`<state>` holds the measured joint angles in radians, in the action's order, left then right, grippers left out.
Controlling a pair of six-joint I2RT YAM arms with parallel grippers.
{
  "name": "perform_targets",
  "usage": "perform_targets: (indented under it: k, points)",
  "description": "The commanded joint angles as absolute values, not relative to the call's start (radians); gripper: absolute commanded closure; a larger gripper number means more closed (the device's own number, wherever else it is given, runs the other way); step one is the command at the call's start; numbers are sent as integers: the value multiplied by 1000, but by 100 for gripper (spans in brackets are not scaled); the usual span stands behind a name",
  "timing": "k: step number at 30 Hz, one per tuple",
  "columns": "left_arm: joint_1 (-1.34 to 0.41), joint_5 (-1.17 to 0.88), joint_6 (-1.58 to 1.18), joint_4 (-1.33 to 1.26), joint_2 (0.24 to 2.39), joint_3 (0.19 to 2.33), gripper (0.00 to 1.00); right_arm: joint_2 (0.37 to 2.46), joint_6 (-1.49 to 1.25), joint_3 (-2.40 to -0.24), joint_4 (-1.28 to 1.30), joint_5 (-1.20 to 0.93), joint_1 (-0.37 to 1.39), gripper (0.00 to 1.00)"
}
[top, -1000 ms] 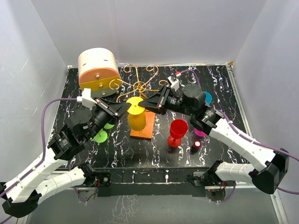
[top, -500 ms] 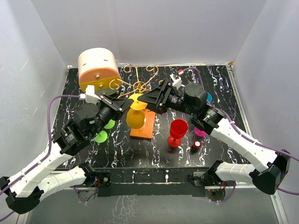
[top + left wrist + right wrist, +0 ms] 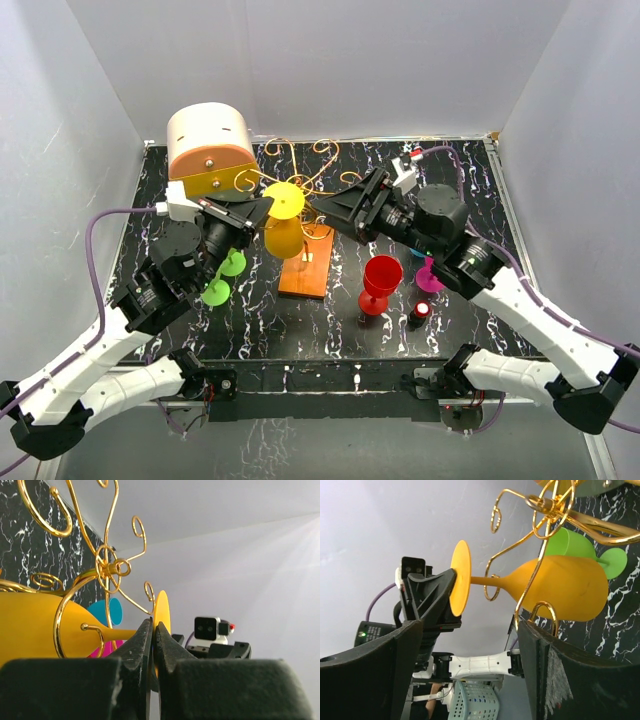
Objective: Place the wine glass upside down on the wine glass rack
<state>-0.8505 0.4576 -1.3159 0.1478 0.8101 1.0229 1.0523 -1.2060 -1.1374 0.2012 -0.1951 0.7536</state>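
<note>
The yellow wine glass (image 3: 283, 238) hangs upside down, foot (image 3: 285, 200) on top, just in front of the gold wire wine glass rack (image 3: 300, 182) and above its orange base (image 3: 310, 265). My left gripper (image 3: 262, 208) is shut on the rim of the foot (image 3: 161, 611); the jaws pinch the disc edge-on. Gold scroll arms (image 3: 107, 567) cross the stem (image 3: 485, 581) and bowl (image 3: 560, 587); whether the glass rests on them I cannot tell. My right gripper (image 3: 325, 208) is open to the right of the foot, holding nothing, and its fingers (image 3: 555, 665) are wide apart.
A cream-and-orange drum box (image 3: 208, 148) stands back left, next to the rack. A green glass (image 3: 222, 280) lies under my left arm. A red glass (image 3: 381, 280), a magenta glass (image 3: 430, 275) and a small black red-topped object (image 3: 420, 313) sit right of the base.
My right gripper has opened, let go of the foot and pulled back to the right. My left gripper has carried the yellow glass back and up toward the rack's centre.
</note>
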Motion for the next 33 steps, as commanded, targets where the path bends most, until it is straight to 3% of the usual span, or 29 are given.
perform_targets:
  k: [1, 12, 21, 33]
  points:
    - [-848, 538, -1289, 79, 809, 1034, 100, 979, -1184, -1150, 119, -131, 758, 23]
    - [-848, 611, -1316, 142, 785, 1025, 100, 907, -1136, -1082, -41, -129, 758, 20]
    - [-848, 670, -1341, 244, 742, 1024, 100, 889, -1125, -1067, -30, -106, 757, 21]
    - [-848, 649, -1326, 330, 709, 1050, 100, 956, -1157, -1066, -101, -135, 758, 23]
